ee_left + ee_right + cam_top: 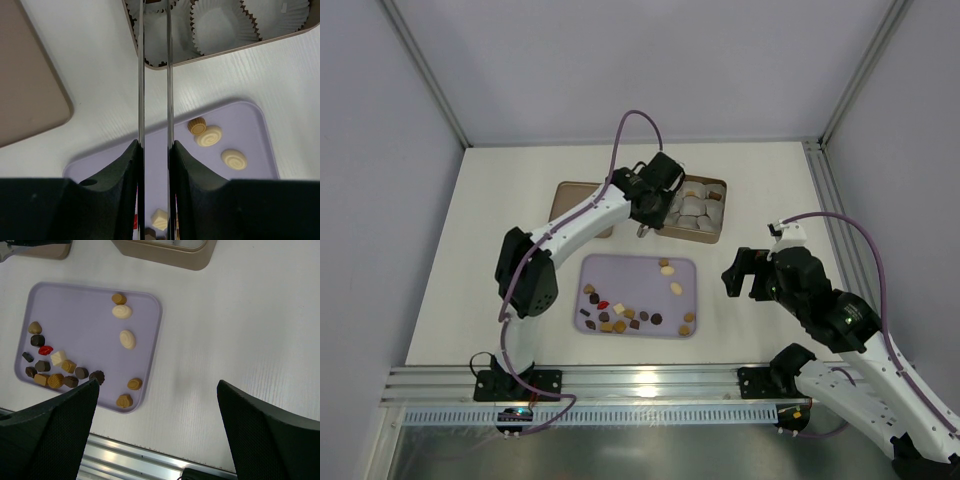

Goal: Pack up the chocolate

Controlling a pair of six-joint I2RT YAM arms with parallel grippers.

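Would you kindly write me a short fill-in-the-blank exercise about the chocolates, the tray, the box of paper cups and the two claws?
1. The right claw is ___ and holds nothing.
2. Exactly ___ chocolate on the tray is red.
3. The box by the left claw holds white paper ___.
Missing words: open; one; cups.
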